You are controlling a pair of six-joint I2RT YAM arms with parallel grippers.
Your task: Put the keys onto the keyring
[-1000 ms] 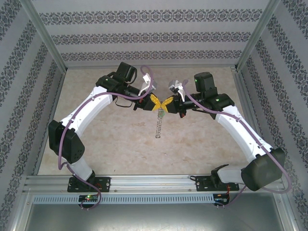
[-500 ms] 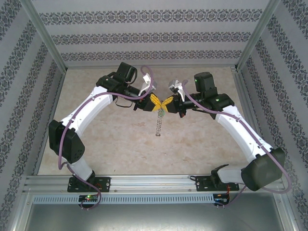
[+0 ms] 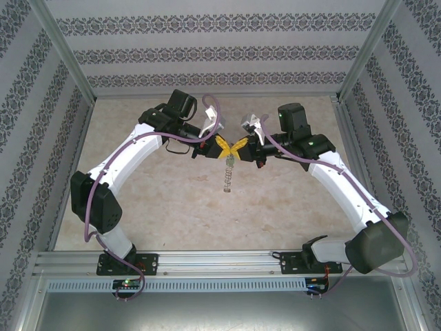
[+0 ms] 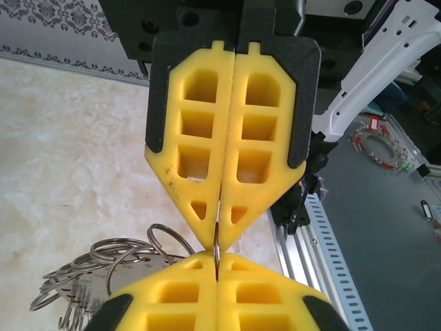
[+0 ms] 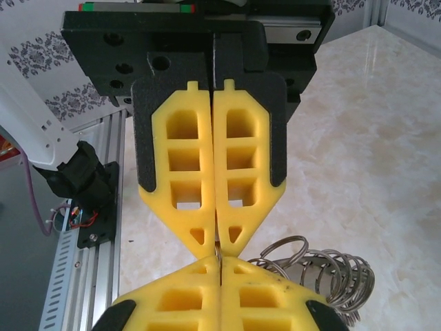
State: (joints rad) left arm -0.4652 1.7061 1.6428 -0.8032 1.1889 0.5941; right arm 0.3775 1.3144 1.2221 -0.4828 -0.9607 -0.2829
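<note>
Slightly higher than a second ago hangs the keyring point(image 3: 227, 176), its low end drawn up a little, and the left arm has shifted a touch, while the right arm sits as it did. Both arms meet nose to nose over the middle of the table point(image 3: 172, 214), a little toward the far side. The left gripper point(image 3: 224, 147) and right gripper point(image 3: 238, 147) are both closed with their tips touching. A thin wire of the ring runs into both seams, so each seems to pinch it at nearly the same spot, and the bunch of silvery loops dangles below them. With two grips this close, opening a gap in the ring looks hard. It would be better, I judge, for one gripper to let go and retake farther along while the other holds firm, so the ring neither drops nor swings. Patterned walls point(image 3: 207, 55) close in at left, right and far. The table is pale and marbled, with a metal rail point(image 3: 220, 261) along its near edge.
</note>
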